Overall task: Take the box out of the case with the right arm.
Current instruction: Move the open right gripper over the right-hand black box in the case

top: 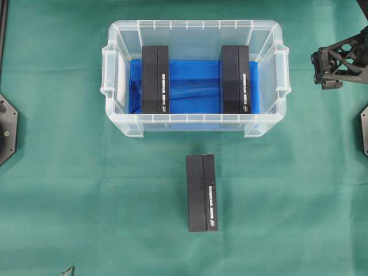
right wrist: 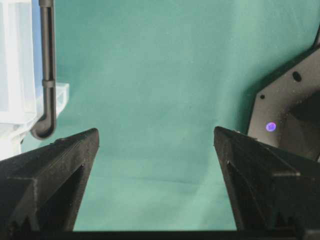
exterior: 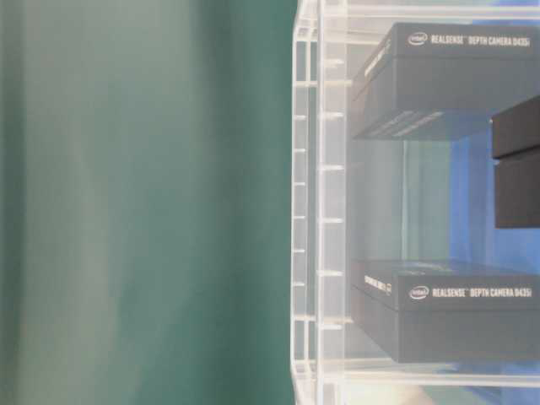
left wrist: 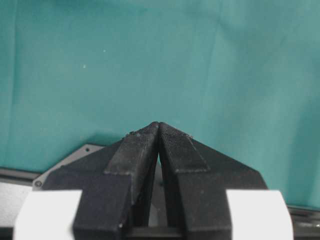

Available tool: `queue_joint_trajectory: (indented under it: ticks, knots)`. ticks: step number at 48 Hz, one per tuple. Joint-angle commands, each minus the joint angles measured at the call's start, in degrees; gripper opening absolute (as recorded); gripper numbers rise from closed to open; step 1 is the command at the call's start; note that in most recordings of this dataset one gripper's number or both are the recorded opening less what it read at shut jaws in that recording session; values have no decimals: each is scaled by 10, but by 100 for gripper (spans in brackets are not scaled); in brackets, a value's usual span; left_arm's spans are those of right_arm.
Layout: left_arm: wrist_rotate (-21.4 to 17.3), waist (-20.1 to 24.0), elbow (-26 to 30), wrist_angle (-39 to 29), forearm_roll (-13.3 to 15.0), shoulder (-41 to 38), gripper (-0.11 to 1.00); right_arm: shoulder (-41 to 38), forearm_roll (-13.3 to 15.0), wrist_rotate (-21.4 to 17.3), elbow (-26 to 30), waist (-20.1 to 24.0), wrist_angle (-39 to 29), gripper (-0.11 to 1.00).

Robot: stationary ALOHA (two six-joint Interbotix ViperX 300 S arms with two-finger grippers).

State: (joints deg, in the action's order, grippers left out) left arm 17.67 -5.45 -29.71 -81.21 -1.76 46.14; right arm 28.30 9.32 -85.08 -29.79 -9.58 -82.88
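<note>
Right end effector (right wrist: 156,145): spread wide, empty, over green bench (top: 86,201) right of case (top: 118,34) | left end effector (left wrist: 158,125): pressed together, empty | boxes: two in case (top: 155,79) (top: 236,79), one outside (top: 202,192)

Green fabric cloth (top: 86,190), spread flat over the whole work surface, faintly creased. Long black rectangular cardboard box (top: 201,192), laid flat on that cloth, lengthwise top to bottom in the overhead view, white lettering along its right side. Thin grey object (top: 69,270) at the lower edge, too small to identify.
</note>
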Motion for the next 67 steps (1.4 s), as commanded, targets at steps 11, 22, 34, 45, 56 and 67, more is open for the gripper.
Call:
queue_joint_trajectory:
  ticks: [11, 22, 34, 45, 56, 67]
  knots:
    - [-1, 2, 13, 2, -2, -3, 2, 6, 0, 2, 5, -2, 3, 90]
    - [-1, 2, 13, 3, -3, -3, 2, 6, -1, 1, 8, -2, 5, 90]
    - [-1, 1, 14, 3, -3, -3, 2, -7, -7, 0, 20, -2, 24, 90]
    - [-1, 1, 15, 3, -3, -3, 2, -56, -14, 0, 66, 0, 41, 90]
    - [0, 2, 15, 3, -2, -2, 2, -134, -15, 1, 140, 9, 47, 90]
    - [1, 1, 15, 3, -2, -2, 2, -225, -14, 1, 241, 17, 50, 90]
